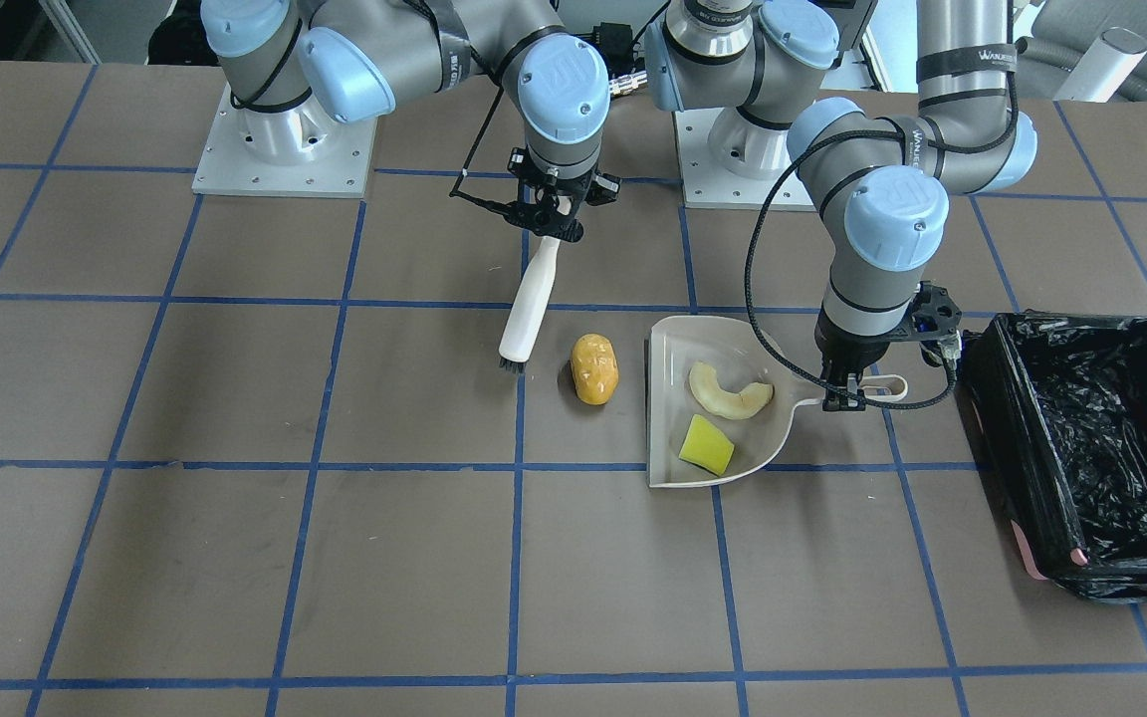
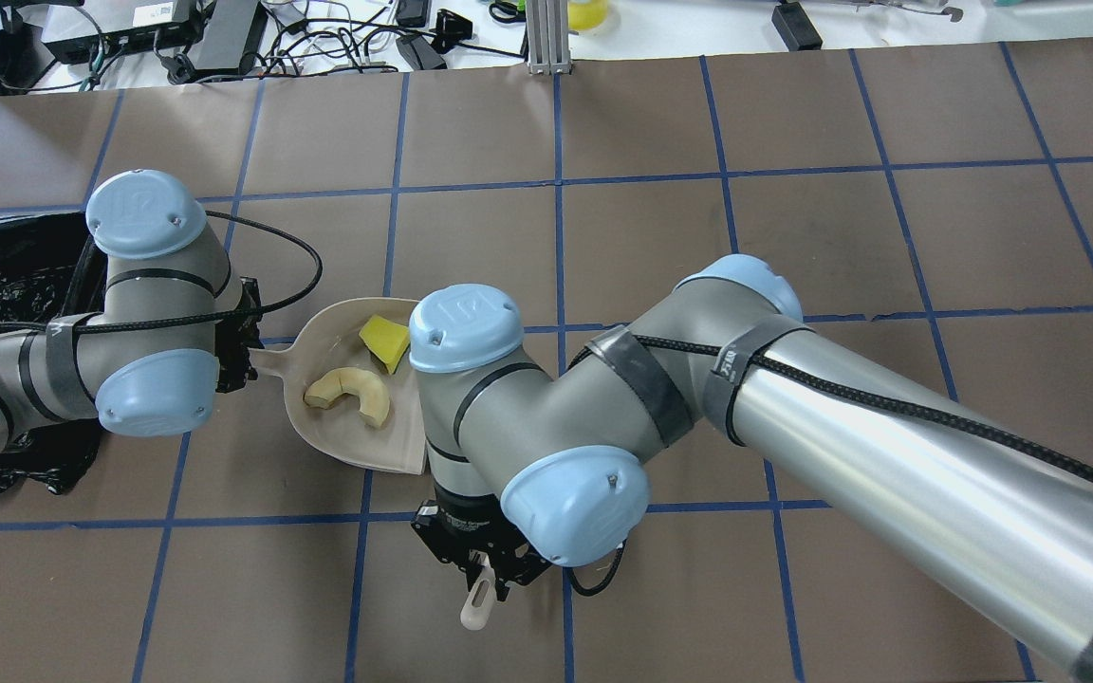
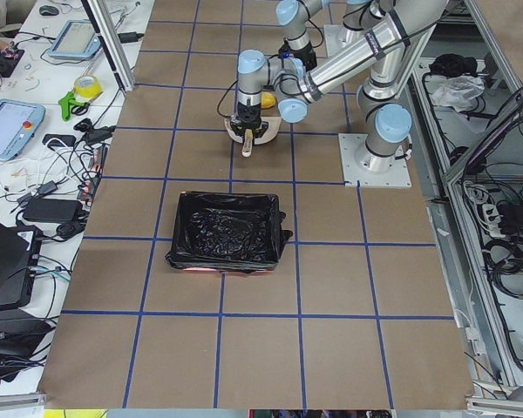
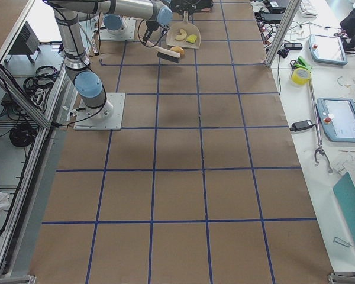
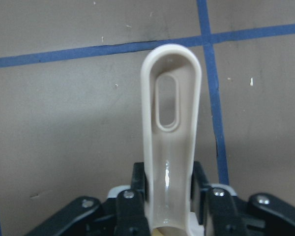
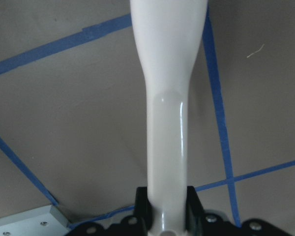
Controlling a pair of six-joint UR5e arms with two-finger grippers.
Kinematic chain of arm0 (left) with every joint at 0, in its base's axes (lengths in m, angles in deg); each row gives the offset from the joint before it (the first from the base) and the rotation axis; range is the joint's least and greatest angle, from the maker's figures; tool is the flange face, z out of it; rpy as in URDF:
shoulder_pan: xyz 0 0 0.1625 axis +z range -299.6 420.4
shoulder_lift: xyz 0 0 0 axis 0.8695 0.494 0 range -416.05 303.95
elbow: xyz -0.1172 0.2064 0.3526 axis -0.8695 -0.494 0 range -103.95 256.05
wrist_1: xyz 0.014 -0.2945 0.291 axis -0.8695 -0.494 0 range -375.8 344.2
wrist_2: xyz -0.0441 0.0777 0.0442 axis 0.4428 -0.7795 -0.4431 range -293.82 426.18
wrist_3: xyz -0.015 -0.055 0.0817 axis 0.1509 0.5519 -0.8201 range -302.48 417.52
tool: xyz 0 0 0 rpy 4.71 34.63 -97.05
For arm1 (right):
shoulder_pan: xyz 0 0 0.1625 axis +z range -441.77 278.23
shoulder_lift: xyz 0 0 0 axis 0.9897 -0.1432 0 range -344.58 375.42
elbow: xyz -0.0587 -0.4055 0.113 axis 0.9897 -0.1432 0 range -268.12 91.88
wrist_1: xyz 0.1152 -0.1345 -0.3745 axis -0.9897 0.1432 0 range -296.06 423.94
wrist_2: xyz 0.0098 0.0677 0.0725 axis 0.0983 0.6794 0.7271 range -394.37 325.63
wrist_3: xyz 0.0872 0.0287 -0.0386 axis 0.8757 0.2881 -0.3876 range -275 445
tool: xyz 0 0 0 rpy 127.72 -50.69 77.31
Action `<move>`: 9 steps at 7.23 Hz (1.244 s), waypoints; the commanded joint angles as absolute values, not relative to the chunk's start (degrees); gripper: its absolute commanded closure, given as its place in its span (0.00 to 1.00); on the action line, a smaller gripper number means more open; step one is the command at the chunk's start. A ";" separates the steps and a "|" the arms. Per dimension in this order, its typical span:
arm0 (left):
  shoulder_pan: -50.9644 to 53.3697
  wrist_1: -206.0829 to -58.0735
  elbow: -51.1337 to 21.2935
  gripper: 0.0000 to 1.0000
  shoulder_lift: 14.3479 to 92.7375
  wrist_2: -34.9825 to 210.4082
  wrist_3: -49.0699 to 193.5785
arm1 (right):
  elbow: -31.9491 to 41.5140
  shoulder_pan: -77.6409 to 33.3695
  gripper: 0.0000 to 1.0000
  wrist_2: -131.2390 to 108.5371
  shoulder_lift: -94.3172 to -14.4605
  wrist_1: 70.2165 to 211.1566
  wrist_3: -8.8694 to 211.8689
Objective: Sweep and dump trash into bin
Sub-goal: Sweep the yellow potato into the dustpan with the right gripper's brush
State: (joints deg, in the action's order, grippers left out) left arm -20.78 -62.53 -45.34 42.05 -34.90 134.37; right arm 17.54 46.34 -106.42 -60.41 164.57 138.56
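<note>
Jaws of your left gripper (image 1: 847, 390) are clamped on the beige dustpan's (image 1: 671, 398) handle (image 5: 171, 123). Your right gripper (image 1: 546, 211) pinches the white brush (image 1: 531, 304) by its handle end, bristles down by the table (image 1: 235, 558). Just beside the bristles lies the golden-brown lump (image 1: 594, 368), a narrow strip of table short of the pan's straight open edge. Inside the pan you have the cream crescent slice (image 1: 730, 390) and the yellow wedge (image 1: 706, 445), apart. The bin (image 1: 992, 428) stands near the handle's tip, not touching it.
</note>
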 commanded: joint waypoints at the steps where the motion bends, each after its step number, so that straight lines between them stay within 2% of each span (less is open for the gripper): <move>1: -20.81 -62.56 -45.42 1.00 42.30 -34.89 135.48 | 16.21 47.52 1.00 -106.36 -57.72 167.55 140.19; 3: -20.99 -62.47 -45.41 1.00 42.74 -34.90 137.24 | 10.61 47.69 1.00 -106.35 -52.81 168.26 140.11; 9: -21.25 -62.47 -45.33 1.00 42.83 -34.89 137.07 | -0.30 48.14 1.00 -105.65 -44.54 171.08 133.11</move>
